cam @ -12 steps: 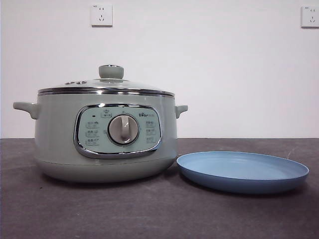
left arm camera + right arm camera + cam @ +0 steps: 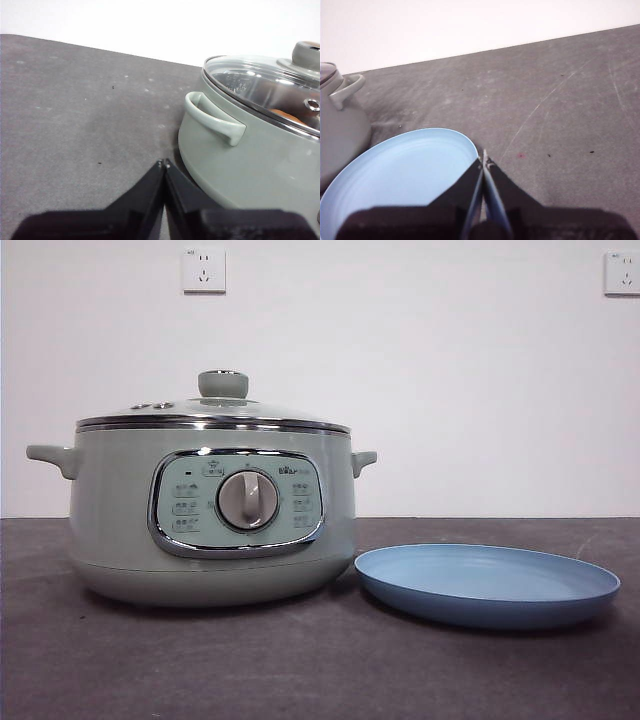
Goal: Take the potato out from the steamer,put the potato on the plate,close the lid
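The pale-green steamer (image 2: 210, 515) stands on the table with its glass lid (image 2: 215, 412) on. Through the glass in the left wrist view, an orange patch of the potato (image 2: 288, 117) shows inside the steamer (image 2: 250, 160). The light-blue plate (image 2: 487, 582) lies to the right of the steamer, bare. My left gripper (image 2: 164, 165) is shut, low by the steamer's side handle (image 2: 215, 120). My right gripper (image 2: 484, 159) is shut too, short of the rim of the plate (image 2: 400, 175). Neither gripper appears in the front view.
The dark grey table (image 2: 320, 670) runs back to a white wall with two sockets (image 2: 204, 270). The steamer's other side handle (image 2: 347, 90) shows in the right wrist view.
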Tool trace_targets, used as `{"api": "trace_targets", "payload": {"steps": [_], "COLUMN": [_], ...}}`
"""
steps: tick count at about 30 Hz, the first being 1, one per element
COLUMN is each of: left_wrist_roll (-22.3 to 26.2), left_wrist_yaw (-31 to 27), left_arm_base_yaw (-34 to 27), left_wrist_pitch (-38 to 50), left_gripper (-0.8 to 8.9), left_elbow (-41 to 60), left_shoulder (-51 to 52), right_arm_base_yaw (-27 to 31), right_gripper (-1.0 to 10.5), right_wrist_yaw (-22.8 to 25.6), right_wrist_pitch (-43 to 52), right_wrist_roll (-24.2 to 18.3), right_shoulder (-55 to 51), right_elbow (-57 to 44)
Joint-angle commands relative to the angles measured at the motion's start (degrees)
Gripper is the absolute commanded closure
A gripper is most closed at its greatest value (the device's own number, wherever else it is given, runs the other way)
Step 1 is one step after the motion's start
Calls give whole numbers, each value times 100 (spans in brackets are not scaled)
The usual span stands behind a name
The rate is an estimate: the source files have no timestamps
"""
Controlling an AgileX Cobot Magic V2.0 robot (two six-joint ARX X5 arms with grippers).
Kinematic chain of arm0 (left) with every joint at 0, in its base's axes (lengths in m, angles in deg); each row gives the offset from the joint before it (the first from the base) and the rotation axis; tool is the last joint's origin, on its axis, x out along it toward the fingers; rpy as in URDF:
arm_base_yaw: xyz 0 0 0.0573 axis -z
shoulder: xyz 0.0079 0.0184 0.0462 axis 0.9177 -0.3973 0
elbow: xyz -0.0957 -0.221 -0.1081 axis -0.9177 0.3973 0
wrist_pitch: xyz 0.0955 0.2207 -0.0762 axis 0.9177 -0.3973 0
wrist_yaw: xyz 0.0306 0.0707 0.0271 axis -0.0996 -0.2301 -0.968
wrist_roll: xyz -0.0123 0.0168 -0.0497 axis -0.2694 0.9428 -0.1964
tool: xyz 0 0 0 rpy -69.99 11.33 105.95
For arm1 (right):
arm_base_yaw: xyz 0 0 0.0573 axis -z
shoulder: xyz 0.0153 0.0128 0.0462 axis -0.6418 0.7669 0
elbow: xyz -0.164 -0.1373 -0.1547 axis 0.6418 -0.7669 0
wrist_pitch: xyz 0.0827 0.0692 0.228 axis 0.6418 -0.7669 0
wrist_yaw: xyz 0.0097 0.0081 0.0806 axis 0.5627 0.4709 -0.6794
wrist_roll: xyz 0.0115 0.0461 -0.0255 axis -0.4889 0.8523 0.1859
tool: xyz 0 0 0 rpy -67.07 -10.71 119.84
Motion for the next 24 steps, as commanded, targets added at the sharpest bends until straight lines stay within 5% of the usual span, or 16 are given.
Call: {"api": "trace_targets", "payload": {"steps": [1, 7, 18, 24], "left_wrist_roll": [-44, -570, -918, -885], "left_wrist_yaw": [131, 603, 1657, 1731], "left_arm_base_yaw": [-4, -4, -4, -4], "left_wrist_pitch": [2, 83, -396, -549], "left_gripper": [817, 818, 819, 819], "left_elbow": [81, 72, -1158, -2428], "left_shoulder": [15, 15, -92, -662], "right_arm_base_yaw": [-7, -7, -9, -11], "right_gripper": [947, 950, 957, 957], "right_wrist_yaw": [0, -92, -925, -925], "right_wrist_pitch": [17, 103, -280, -1189], "right_wrist_roll": [306, 1836, 2026, 1073], "right_shoulder": [-2, -2, 713, 1849], "right_elbow": [-68, -46, 1226, 2892]}}
